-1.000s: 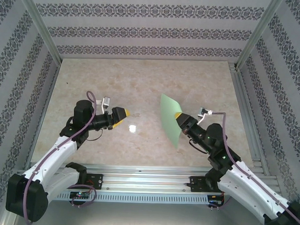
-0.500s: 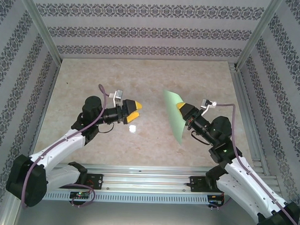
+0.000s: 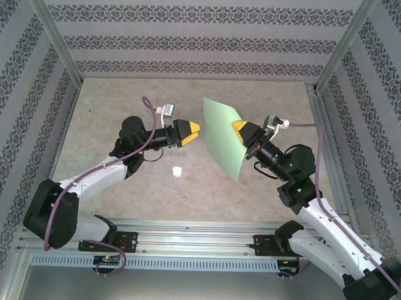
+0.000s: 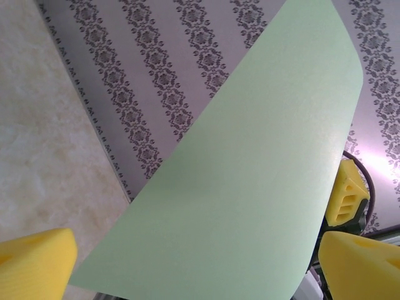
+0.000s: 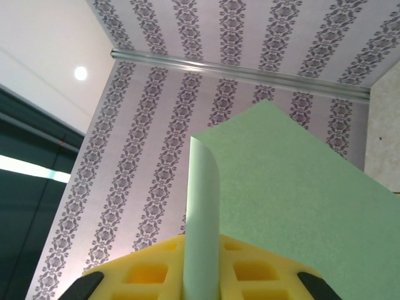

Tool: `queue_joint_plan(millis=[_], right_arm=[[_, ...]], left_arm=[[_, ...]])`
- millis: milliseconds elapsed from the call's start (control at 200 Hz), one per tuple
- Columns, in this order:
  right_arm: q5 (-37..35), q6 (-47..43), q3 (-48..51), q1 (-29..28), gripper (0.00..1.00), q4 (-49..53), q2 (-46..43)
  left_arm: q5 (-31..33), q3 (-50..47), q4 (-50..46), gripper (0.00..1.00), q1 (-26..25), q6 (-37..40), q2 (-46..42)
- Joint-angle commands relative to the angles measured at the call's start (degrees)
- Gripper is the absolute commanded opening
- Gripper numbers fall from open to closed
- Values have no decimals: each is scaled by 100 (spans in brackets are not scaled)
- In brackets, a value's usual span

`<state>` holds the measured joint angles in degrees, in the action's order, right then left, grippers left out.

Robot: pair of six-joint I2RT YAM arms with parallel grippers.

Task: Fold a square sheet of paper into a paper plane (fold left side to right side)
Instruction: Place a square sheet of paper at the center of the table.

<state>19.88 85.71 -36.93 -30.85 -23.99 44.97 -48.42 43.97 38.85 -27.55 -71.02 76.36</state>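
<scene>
Square sheet of paper is up in the air over the table, centre-right, lifted higher & turned flatter to the top cam than 1 s ago. Left arm has swung in. Left gripper, jaws spread wide & empty, is now just beside the sheet's left edge. Right gripper pinches the right edge. Prob. setup for the L-to-R fold.

Bright even light, faint shadows. White glare spot on glossy beige marble tabletop, toward its near edge. Top view sharp.
</scene>
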Motion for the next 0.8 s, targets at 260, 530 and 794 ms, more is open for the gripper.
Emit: queue_joint_plan(millis=[260, 530, 794], right_arm=[[78, 139, -479, -271, 17, -563, 300], [-47, 255, -235, -191, 17, -708, 304], [-46, 246, 22, 134, 17, -372, -11]], left_arm=[[-411, 539, 506, 100, -63, 637, 126], [-501, 504, 536, 88, -65, 810, -70], [-415, 448, -152, 53, -61, 1224, -305]])
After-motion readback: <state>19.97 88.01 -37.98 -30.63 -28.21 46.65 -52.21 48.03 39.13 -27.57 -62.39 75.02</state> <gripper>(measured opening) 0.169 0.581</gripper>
